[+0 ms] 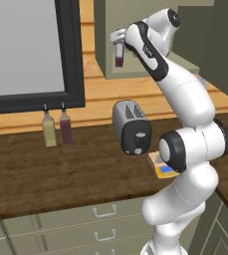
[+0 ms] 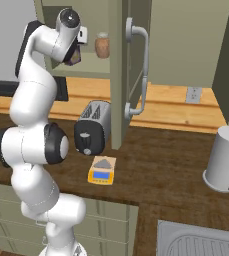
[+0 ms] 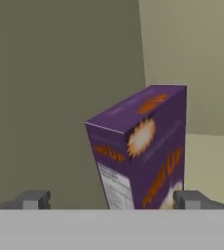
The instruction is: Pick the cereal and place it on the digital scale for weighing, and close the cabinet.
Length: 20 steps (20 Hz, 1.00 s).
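Picking step in hand. The gripper (image 3: pixel 108 199), fingers spread wide and holding nothing, flanks the cereal (image 3: pixel 142 146), upright on the cabinet (image 2: pixel 117 75) shelf (door open). Next: close squarely, lift, carry to the digital scale (image 2: pixel 101 170).

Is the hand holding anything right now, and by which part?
Nothing is gripped yet. The hand is open, with the cereal between its fingertips well above the base, gaps on both sides, inside the cabinet.
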{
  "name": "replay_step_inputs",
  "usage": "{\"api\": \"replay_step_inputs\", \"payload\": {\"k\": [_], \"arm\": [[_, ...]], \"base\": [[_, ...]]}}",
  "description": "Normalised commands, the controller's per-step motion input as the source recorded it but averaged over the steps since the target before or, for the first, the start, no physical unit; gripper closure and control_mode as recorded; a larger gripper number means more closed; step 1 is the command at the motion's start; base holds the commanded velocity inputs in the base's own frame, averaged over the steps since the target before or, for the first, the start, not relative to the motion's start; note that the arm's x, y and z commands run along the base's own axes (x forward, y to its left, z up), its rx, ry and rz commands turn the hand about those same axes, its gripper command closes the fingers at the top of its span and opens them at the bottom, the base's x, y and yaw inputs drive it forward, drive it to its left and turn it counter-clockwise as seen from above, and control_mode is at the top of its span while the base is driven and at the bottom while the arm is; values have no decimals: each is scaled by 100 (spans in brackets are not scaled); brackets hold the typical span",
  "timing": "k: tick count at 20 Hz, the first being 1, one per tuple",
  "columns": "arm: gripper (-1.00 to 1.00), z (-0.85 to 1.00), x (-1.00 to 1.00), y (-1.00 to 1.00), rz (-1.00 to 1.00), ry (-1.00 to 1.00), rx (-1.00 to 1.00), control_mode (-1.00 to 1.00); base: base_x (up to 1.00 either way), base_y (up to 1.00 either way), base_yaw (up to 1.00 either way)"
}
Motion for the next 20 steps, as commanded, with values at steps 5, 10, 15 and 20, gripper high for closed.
{"api": "replay_step_inputs", "payload": {"k": [5, 10, 15, 20], "arm": [[-100, 0, 5, -31, 0, 4, 3, -100], [-100, -4, 21, 15, 0, 1, -1, -100], [-100, -11, 41, 28, -1, 4, -1, -100], [-100, -6, 43, 6, -3, 8, 0, -100]], "base": [[0, 0, 0], [0, 0, 0], [0, 0, 0], [0, 0, 0]]}}
